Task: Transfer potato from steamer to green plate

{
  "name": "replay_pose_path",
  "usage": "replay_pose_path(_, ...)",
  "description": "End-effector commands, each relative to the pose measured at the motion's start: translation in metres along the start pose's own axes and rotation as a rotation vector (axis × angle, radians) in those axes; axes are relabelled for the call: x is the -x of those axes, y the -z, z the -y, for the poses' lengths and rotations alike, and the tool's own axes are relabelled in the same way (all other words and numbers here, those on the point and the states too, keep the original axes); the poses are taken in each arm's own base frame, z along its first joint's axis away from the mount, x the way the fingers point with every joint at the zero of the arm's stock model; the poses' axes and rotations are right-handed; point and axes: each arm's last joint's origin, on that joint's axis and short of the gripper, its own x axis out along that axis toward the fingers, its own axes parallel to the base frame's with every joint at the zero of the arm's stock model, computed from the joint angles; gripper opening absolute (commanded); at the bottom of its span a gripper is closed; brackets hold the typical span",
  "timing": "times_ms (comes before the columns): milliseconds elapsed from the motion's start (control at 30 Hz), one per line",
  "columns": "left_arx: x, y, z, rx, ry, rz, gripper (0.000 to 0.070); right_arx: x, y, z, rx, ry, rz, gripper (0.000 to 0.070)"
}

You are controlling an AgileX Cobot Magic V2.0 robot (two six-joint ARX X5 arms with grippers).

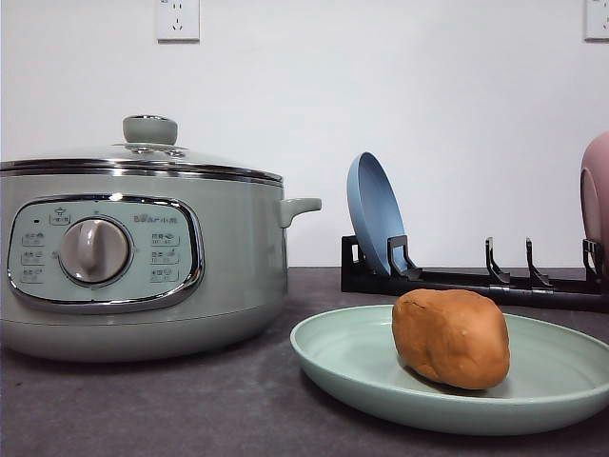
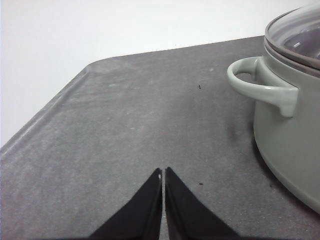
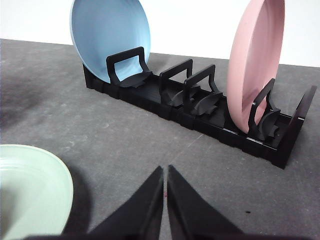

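The orange-brown potato [image 1: 451, 337] lies on the green plate [image 1: 352, 367] at the front right of the table. The pale green steamer [image 1: 143, 257] stands at the left with its glass lid on. In the left wrist view my left gripper [image 2: 163, 172] is shut with nothing in it, low over bare grey table beside the steamer's side handle [image 2: 260, 86]. In the right wrist view my right gripper [image 3: 165, 171] is shut and empty, next to the rim of the green plate [image 3: 47, 172] and facing the rack.
A black dish rack [image 1: 457, 279] stands behind the plate. It holds a blue plate [image 1: 373, 214] upright at its left end and a pink plate [image 3: 255, 65] upright at its right end. A white wall runs behind the table.
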Motion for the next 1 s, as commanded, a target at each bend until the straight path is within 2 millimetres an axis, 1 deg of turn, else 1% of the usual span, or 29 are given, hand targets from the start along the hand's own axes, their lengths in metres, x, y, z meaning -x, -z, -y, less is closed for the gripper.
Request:
replay_pose_path(0,-0.0019,0.0071,0.0012,0.004,0.001,-0.026,0.0,-0.0002,0.0015,0.0002,-0.013,0.0,-0.006,0.0)
replay_pose_path(967,-0.0019,0.0071,0.0012,0.004,0.001,-0.026,0.0,-0.0002,0.0015,0.0002,-0.013,0.0,-0.006,0.0)
